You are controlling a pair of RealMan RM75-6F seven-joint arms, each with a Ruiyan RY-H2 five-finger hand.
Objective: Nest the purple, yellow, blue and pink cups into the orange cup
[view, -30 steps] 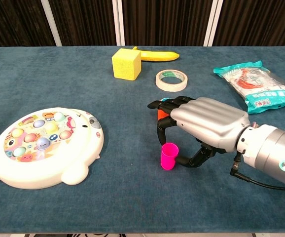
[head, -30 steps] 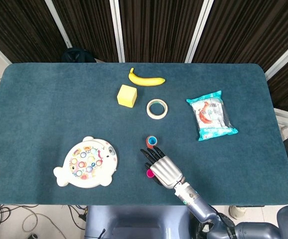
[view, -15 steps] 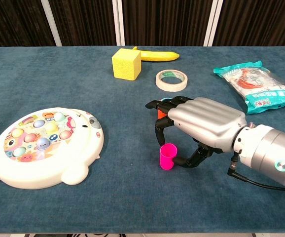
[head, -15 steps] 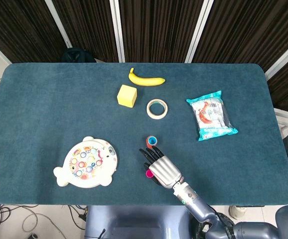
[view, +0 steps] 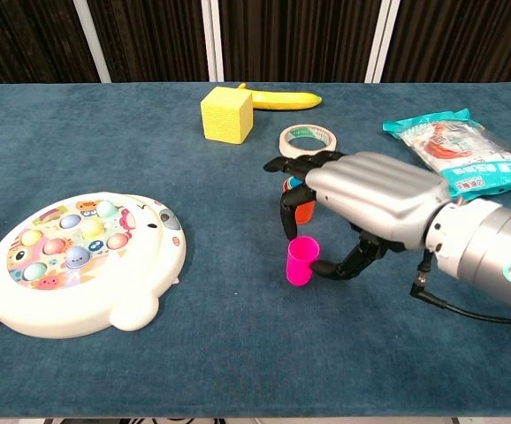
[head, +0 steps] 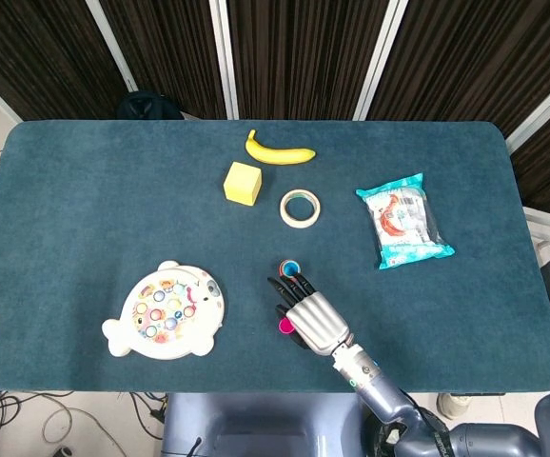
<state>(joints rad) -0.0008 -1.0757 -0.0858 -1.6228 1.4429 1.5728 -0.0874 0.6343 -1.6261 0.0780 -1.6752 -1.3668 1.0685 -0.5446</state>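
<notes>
Dark slatted panels with pale strips back a teal felt worktop [head: 85, 219]. Right hand [view: 370, 205] is low over the near middle of the worktop, palm down, silver back uppermost; in the head view it shows at [head: 311, 317]. Its dark fingers [view: 284, 164] reach forward and curl downward, thumb tip touching the side of the pink cup [view: 301, 261]; the cup is held. Pink cup is upright, mouth up, under the fingers, base just off the felt; seen at [head: 285, 327] from above.

Orange cup [view: 304, 210] sits just beyond the fingers, mostly hidden behind them in the chest view; from the head view its mouth shows a blue cup [head: 289, 268] nested inside, just ahead of the fingertips. Purple and yellow cups cannot be made out.

Left hand does not appear in either view.

Other items: tape roll [head: 300, 208] farther beyond the fingers; yellow cube [head: 243, 183] and banana [head: 279, 150] beyond and left of them; snack bag [head: 403, 220] well off to their right; white fish-shaped toy board [head: 165, 310] to their left
</notes>
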